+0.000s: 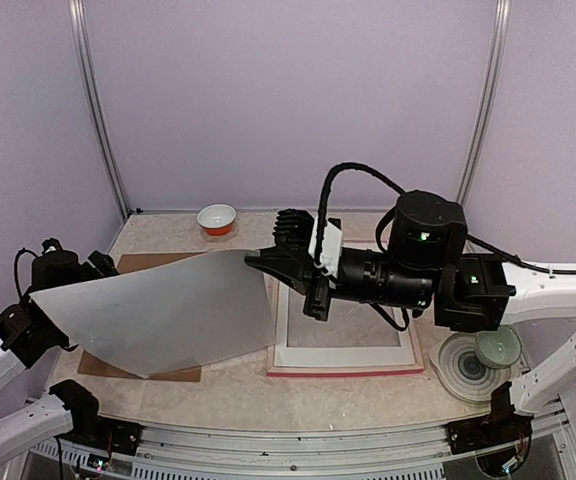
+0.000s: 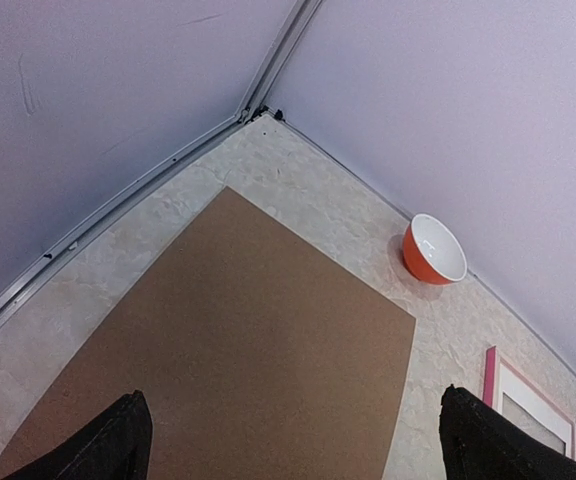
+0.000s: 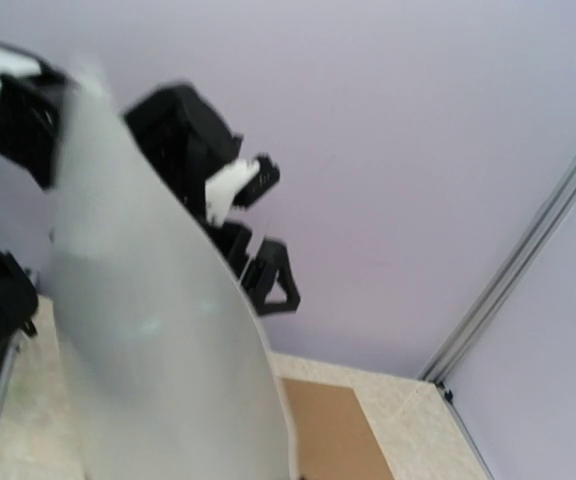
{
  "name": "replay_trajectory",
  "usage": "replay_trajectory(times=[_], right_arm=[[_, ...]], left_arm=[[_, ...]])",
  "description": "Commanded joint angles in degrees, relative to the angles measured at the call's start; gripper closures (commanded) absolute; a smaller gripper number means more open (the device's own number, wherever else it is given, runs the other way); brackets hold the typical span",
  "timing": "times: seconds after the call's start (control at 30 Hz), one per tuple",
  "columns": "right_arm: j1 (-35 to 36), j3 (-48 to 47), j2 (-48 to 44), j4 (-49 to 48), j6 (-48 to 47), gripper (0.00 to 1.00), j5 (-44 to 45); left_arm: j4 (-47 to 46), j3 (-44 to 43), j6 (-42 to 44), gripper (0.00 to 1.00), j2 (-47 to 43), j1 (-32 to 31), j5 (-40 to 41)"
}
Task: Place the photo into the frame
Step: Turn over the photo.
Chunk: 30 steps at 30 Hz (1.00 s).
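While the print hangs off the table (image 1: pixel 238 385), stage: carrying; insertion not yet done
Overhead, photo (image 1: pixel 168 310): large sheet, pale blank side up, bowed and raised at 8 o'clock of centre; picture side not visible
Overhead, right gripper (image 1: pixel 258 258): jaws together, clamped on the photo's corner at the sheet's 2 o'clock end
Overhead, frame (image 1: pixel 343 372): flat on the table at 5 o'clock of centre; pink edge showing; mat (image 1: pixel 348 356), white, lying within it; photo's right edge reaches the frame's left side; overlap cannot be told; opening uncovered
Overhead, backing board (image 1: pixel 140 263): brown, flat beneath the raised photo
Overhead, bowl (image 1: pixel 217 218): orange, at 10 o'clock, well apart
Left wrist, left gripper (image 2: pixel 298 445): fingers wide apart, nothing between them; backing board (image 2: pixel 268 340) below; bowl (image 2: pixel 433 250) toward 2 o'clock; frame (image 2: pixel 490 375) corner at 4 o'clock
Right wrist, photo (image 3: pixel 158 340): pale curved sheet filling the left half; own fingertips hidden; backing board (image 3: pixel 333 430) at 6 o'clock
Done: photo off the backing board and in the grip
Left, by my reckoning: carry toward 3 o'clock; lay over the opening; square it; release
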<state>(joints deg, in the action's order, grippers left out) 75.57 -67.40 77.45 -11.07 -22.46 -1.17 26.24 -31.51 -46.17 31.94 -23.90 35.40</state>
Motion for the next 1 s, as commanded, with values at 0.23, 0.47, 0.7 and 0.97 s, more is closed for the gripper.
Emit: replay_trajectory(times=[0.23, 0.47, 0.7, 0.97], right_arm=[[-0.24, 1.70, -13.00, 5.32, 6.62, 1.00, -0.81], [-0.25, 1.17, -17.14, 10.22, 9.62, 1.00, 6.43], [-0.18, -5.16, -15.88, 19.66, 16.48, 1.00, 13.13], [-0.25, -13.65, -10.35, 33.61, 24.96, 1.00, 22.45]], left_arm=[[-3.22, 1.78, 1.08, 0.01, 0.97, 1.06, -1.79], [-4.26, 2.13, 1.41, 0.01, 1.72, 1.48, -2.57], [-4.51, 2.40, 1.40, 0.01, 1.65, 1.51, -2.95], [-5.34, 2.70, 1.35, 0.01, 2.19, 1.64, -3.49]])
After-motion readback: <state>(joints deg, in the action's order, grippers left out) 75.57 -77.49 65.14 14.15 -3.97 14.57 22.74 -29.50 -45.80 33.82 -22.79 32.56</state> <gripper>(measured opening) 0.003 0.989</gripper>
